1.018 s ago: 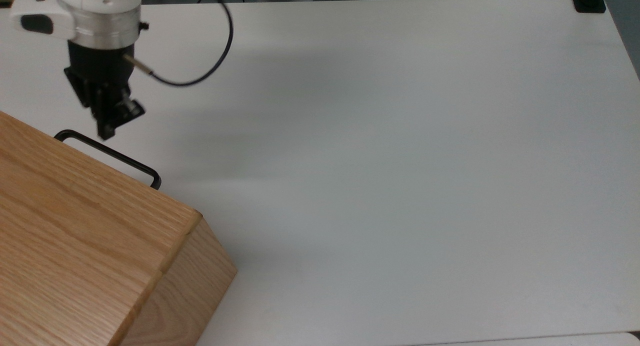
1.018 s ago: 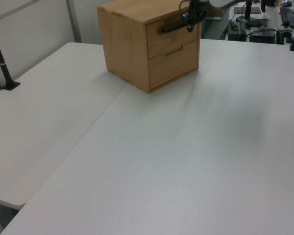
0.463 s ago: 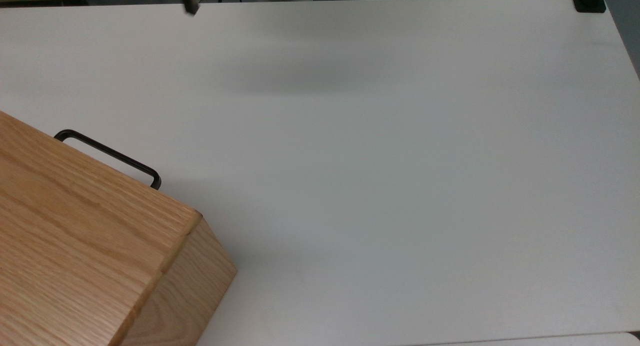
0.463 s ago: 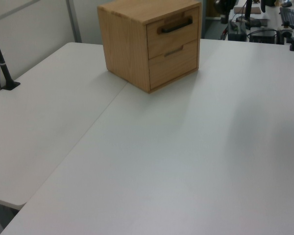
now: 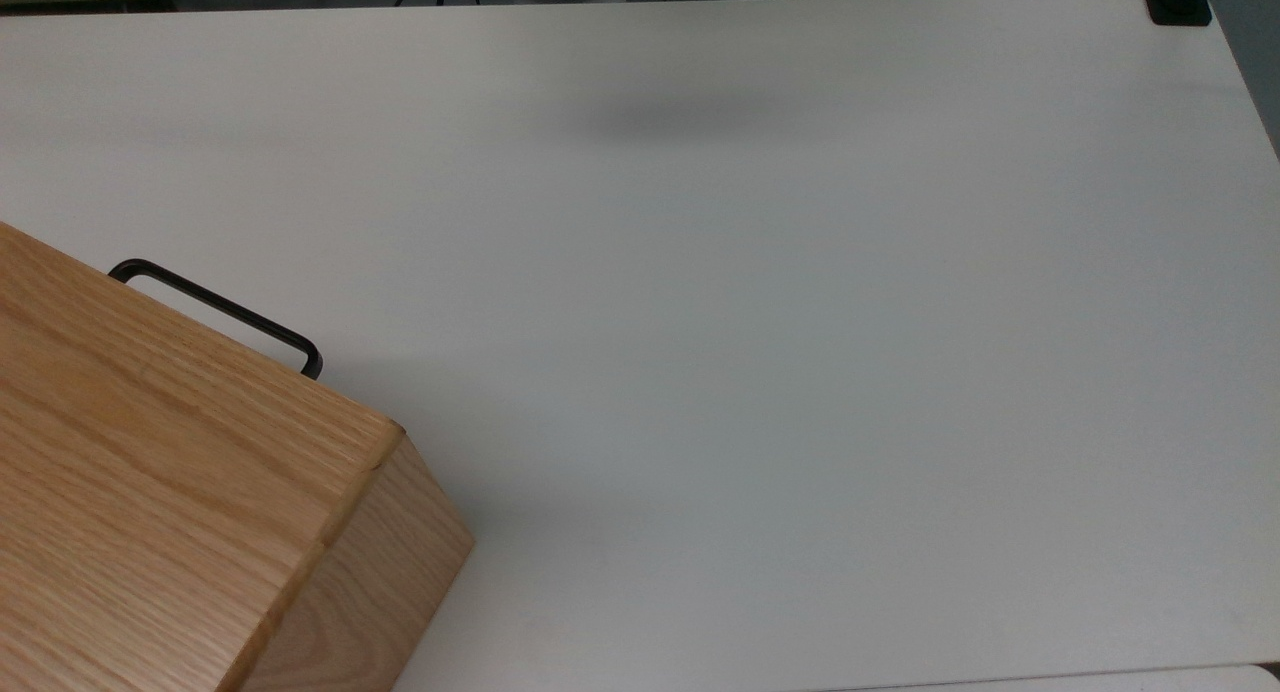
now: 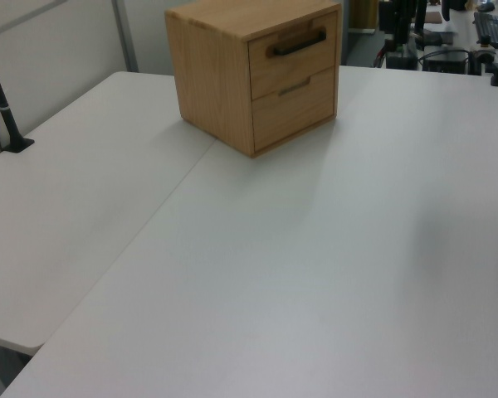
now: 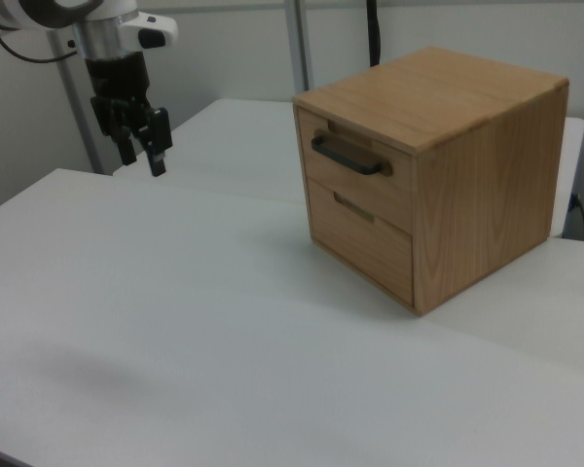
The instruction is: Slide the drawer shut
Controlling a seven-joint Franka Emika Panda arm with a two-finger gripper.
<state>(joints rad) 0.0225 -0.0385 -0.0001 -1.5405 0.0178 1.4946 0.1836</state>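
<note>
drawer shut flush, gripper hanging well clear

the drawer (image 7: 355, 163) is the upper one of two in the wooden cabinet (image 7: 467, 185), and its front sits level with the cabinet's face, with no gap showing along the edges. its black bar handle (image 7: 346, 156) sticks out from the front; in the top view the handle (image 5: 215, 310) pokes past the cabinet's top edge over the white worktop (image 5: 760, 352). below it is a second drawer (image 7: 362, 232) with a small recessed pull, also flush.

the cabinet (image 6: 249, 70) stands near the far end of the worktop (image 6: 315, 274) in the left view, at the top view's lower left corner, turned at an angle to the worktop's edges. the worktop in front of the drawer fronts is bare and open, with a seam (image 6: 162, 211) running between two joined slabs.

the gripper (image 7: 141, 146) hangs in the air at the right view's upper left, well apart from the cabinet and above the worktop, pointing down. its fingers are partly open; i cannot tell whether they are moving.

a black post (image 6: 0, 95) is clamped at the left view's left edge, away from the cabinet.
</note>
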